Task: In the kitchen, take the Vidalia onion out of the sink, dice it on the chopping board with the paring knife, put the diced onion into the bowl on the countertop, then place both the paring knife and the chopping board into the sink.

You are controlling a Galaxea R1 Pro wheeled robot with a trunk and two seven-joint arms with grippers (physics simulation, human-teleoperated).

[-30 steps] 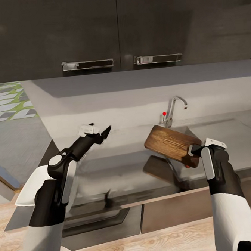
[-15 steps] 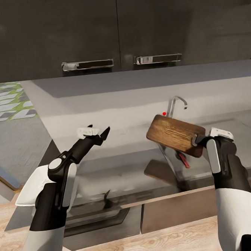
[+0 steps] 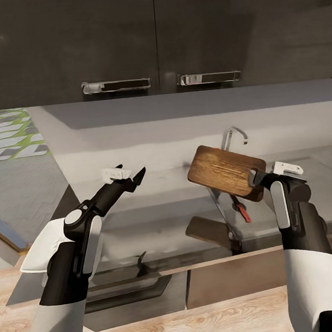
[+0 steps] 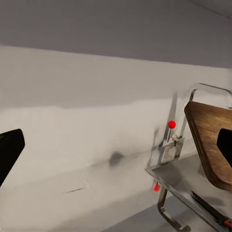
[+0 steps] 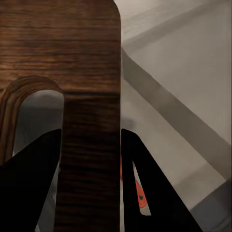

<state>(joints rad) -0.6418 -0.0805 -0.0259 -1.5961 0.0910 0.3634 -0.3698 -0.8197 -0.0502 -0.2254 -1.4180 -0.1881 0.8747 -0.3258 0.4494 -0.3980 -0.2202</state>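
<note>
My right gripper (image 3: 254,178) is shut on the handle end of the chopping board (image 3: 220,170), holding the dark wooden board tilted in the air above the sink (image 3: 261,219). In the right wrist view the board (image 5: 63,48) sits clamped between the black fingers (image 5: 34,186). The paring knife (image 3: 239,206) lies inside the sink, reddish handle toward me, and shows under the board (image 4: 209,140) as a dark blade (image 4: 208,205). My left gripper (image 3: 131,172) hangs open and empty over the countertop (image 3: 160,221). The white bowl (image 3: 36,254) sits at the far left, partly behind my left arm. The Vidalia onion is out of view.
A curved chrome faucet (image 3: 234,133) with a red knob (image 4: 171,124) rises behind the sink, just beyond the board. Dark upper cabinets with steel handles (image 3: 116,85) hang overhead. A grey backsplash wall runs behind the countertop, and wooden floor lies below its front edge.
My right gripper has raised the chopping board and carried it slightly left, uncovering the paring knife in the sink. The left arm has barely moved.
</note>
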